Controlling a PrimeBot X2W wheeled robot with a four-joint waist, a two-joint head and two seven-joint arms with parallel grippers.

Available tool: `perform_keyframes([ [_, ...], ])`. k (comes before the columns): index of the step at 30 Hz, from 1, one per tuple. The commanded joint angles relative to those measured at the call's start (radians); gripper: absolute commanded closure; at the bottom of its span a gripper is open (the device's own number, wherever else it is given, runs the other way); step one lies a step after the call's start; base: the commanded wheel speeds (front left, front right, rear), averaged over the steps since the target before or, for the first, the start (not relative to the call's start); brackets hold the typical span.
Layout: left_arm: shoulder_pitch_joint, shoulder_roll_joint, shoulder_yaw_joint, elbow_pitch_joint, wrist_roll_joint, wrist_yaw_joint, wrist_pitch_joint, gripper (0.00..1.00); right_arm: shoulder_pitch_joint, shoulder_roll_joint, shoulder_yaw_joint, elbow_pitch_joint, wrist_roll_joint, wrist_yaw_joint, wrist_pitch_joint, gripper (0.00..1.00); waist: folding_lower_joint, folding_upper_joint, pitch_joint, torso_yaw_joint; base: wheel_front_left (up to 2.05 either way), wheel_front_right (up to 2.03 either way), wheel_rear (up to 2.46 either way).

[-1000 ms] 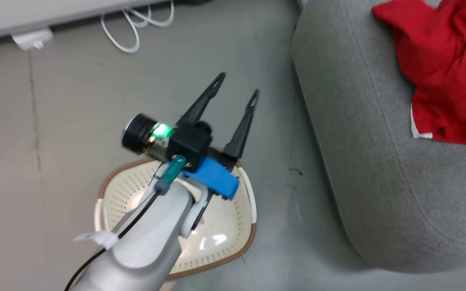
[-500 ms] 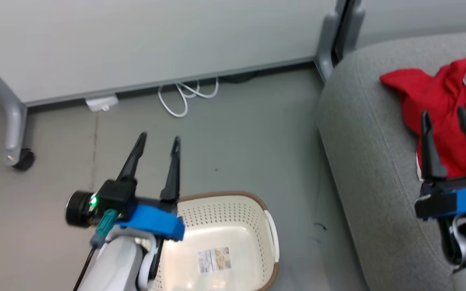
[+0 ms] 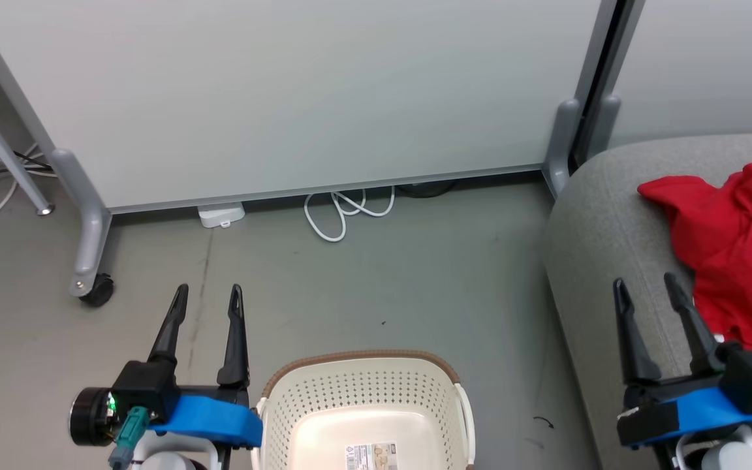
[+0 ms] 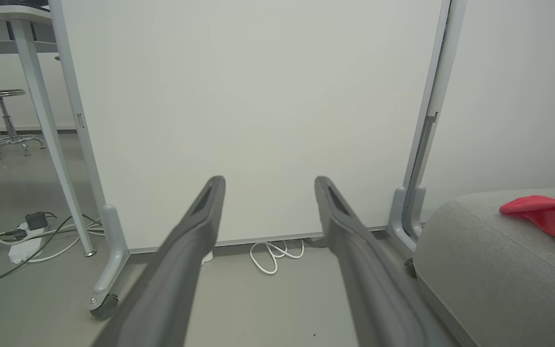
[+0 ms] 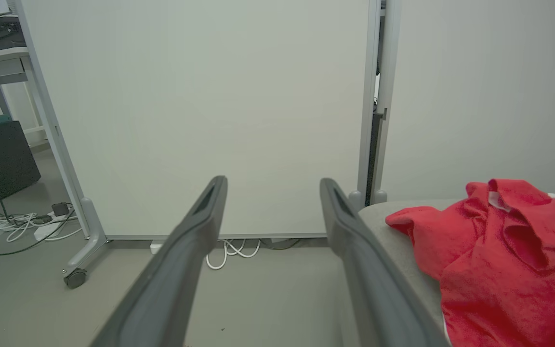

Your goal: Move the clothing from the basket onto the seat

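Red clothing (image 3: pixel 738 261) lies crumpled on the grey seat (image 3: pixel 601 235) at the right edge of the frame. At bottom centre, the cream basket (image 3: pixel 356 395) shows its base sticker (image 3: pixel 371 455). The left gripper (image 3: pixel 209 290), lower left, and the right gripper (image 3: pixel 645 282), lower right, both hold nothing, each with its 2 fingers spread apart.

the cream laundry basket (image 3: pixel 363 356) stands on the grey floor (image 3: pixel 415 294) at bottom centre, sticker (image 3: pixel 371 455) showing on its base. crumpled red clothing (image 3: pixel 735 261) lies on the grey seat (image 3: pixel 601 215). the left gripper (image 3: pixel 209 288) hangs beside the basket, the right gripper (image 3: pixel 644 281) over the seat's edge, both with fingers parted.
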Motion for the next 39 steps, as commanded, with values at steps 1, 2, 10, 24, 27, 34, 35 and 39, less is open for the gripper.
perform_keyframes([
  [1, 0.007, -0.003, 0.007, -0.005, 0.006, -0.001, -0.003, 0.0, 0.015, 0.006, 0.002, -0.005, -0.001, 0.0, 0.001, 0.0, 0.0003, -0.0001, -0.006, 0.007, 0.0, 0.0, 0.0],
  [2, 0.016, -0.007, 0.012, -0.007, 0.011, -0.006, -0.003, 0.0, 0.023, 0.013, 0.004, -0.007, 0.0, 0.0, 0.001, 0.0, 0.0003, -0.0001, -0.01, 0.01, 0.0, 0.0, 0.0],
  [10, 0.053, -0.032, 0.048, -0.003, 0.036, -0.034, -0.003, 0.0, 0.055, 0.045, 0.004, -0.003, -0.008, 0.0, 0.001, 0.0, 0.0003, -0.0001, -0.019, 0.03, 0.0, 0.0, 0.0],
  [24, 0.048, -0.053, 0.094, 0.004, 0.077, -0.05, -0.003, 0.0, 0.051, 0.06, -0.002, 0.014, -0.014, 0.0, 0.001, 0.0, 0.0003, -0.0001, -0.02, 0.032, 0.0, 0.0, 0.0],
  [27, 0.046, -0.056, 0.099, 0.006, 0.086, -0.051, -0.003, 0.0, 0.055, 0.062, -0.001, 0.014, -0.014, 0.0, 0.001, 0.0, 0.0003, -0.0001, -0.019, 0.032, 0.0, 0.0, 0.0],
  [34, 0.078, -0.061, 0.095, 0.049, 0.057, -0.051, 0.014, 1.0, 0.053, 0.061, -0.003, 0.059, 0.016, 0.0, 0.008, 1.0, 0.0003, -0.0001, -0.018, 0.031, 0.0, 0.0, 0.0],
  [35, 0.076, -0.061, 0.1, 0.05, 0.036, -0.053, 0.02, 1.0, 0.051, 0.061, -0.005, 0.06, 0.036, 0.0, 0.015, 1.0, 0.0003, -0.0001, -0.018, 0.031, 0.0, 0.0, 0.0],
  [39, 0.07, -0.061, 0.113, 0.048, -0.045, -0.058, 0.042, 1.0, 0.046, 0.061, -0.012, 0.061, 0.116, 0.0, 0.037, 1.0, 0.0003, -0.0001, -0.018, 0.029, 0.0, 0.0, 0.0],
])
